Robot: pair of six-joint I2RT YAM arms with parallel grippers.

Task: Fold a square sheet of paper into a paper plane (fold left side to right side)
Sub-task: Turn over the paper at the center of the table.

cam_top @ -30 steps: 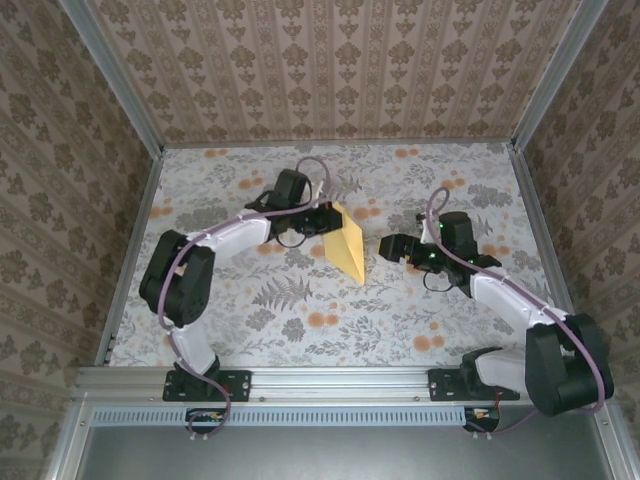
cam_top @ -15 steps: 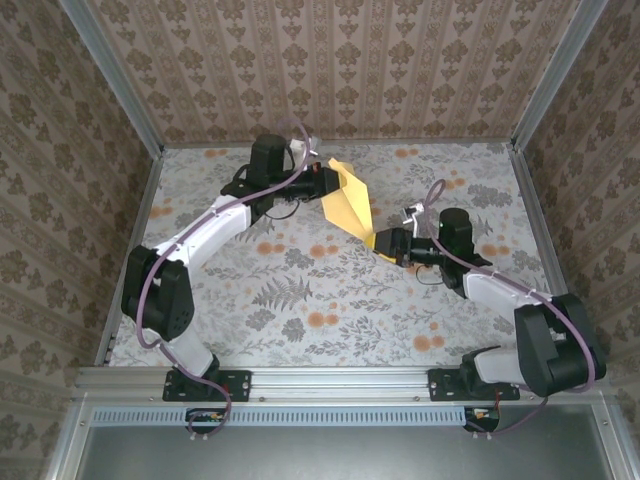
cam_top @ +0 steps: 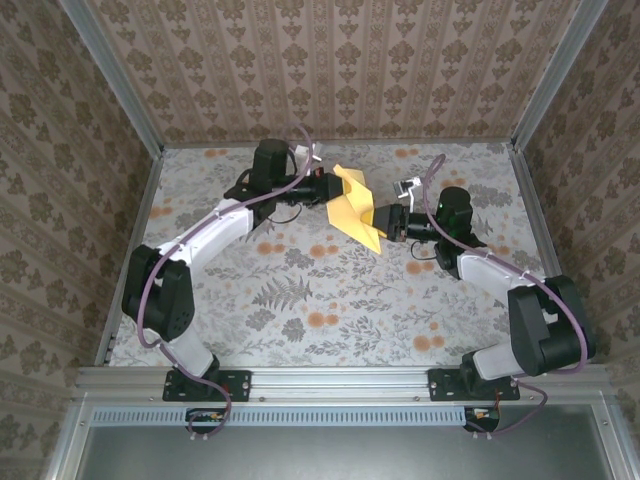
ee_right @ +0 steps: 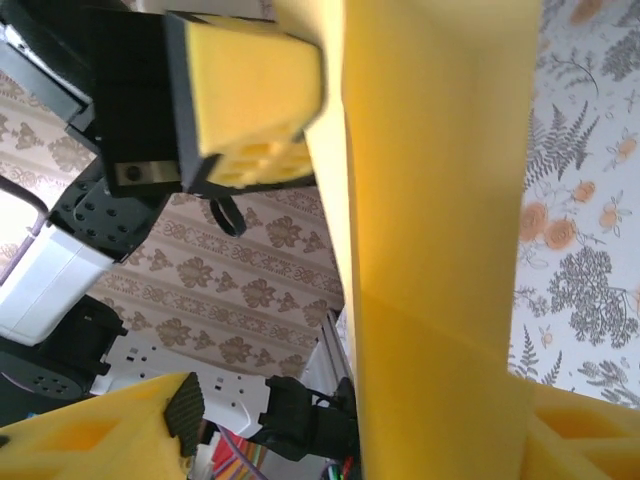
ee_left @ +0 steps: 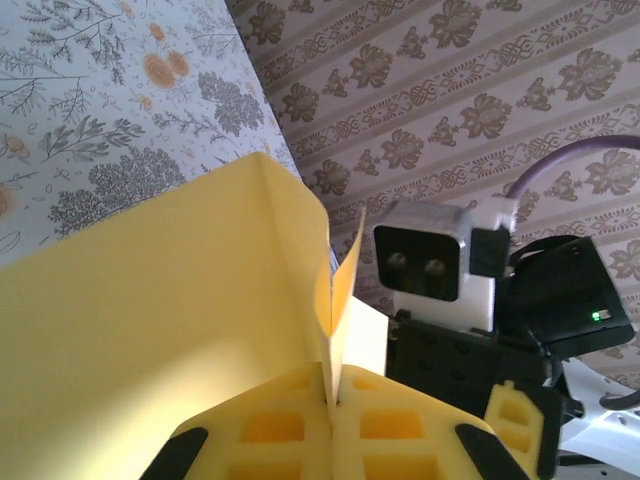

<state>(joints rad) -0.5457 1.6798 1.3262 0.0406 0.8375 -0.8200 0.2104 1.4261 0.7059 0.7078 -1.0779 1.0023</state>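
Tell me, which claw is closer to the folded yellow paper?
Left. The left claw is pinched shut on the folded yellow paper, holding one side. The right claw is open around its pointed tip, not clamped yet.

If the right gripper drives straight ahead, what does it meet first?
The folded yellow paper sheet, lying between the right gripper's open fingers; behind it, probably the left gripper pinching it.

Right wrist view crops the paper plane point(ee_right: 440, 200).
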